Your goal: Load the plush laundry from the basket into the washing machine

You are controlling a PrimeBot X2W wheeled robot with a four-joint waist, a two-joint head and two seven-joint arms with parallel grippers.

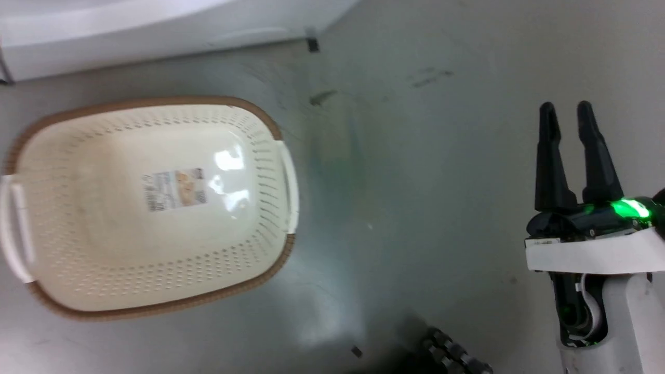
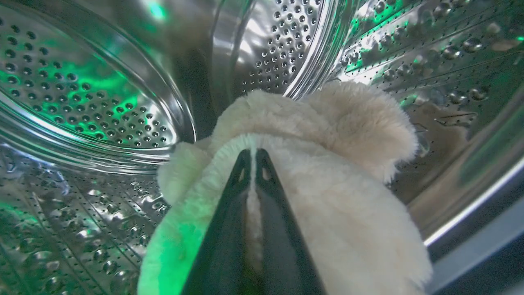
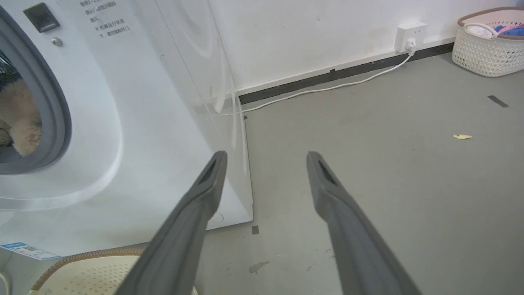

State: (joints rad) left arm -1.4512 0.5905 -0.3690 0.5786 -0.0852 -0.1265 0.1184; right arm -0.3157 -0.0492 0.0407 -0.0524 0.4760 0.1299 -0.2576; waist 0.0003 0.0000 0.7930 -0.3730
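Observation:
In the left wrist view the cream plush laundry hangs inside the shiny perforated drum, and my left gripper is shut on its fur. The right wrist view shows the white washing machine with its grey gasket and a bit of plush inside the port. My right gripper is open over the bare floor, holding nothing; it stands at the right of the head view. The cream basket with the brown rim sits on the floor at the left, nothing in it but a label.
A second white woven basket with coloured clothes stands by the far wall. A wall socket and white cable run along the skirting. The washer's base lies just beyond the basket. A yellow scrap is on the grey floor.

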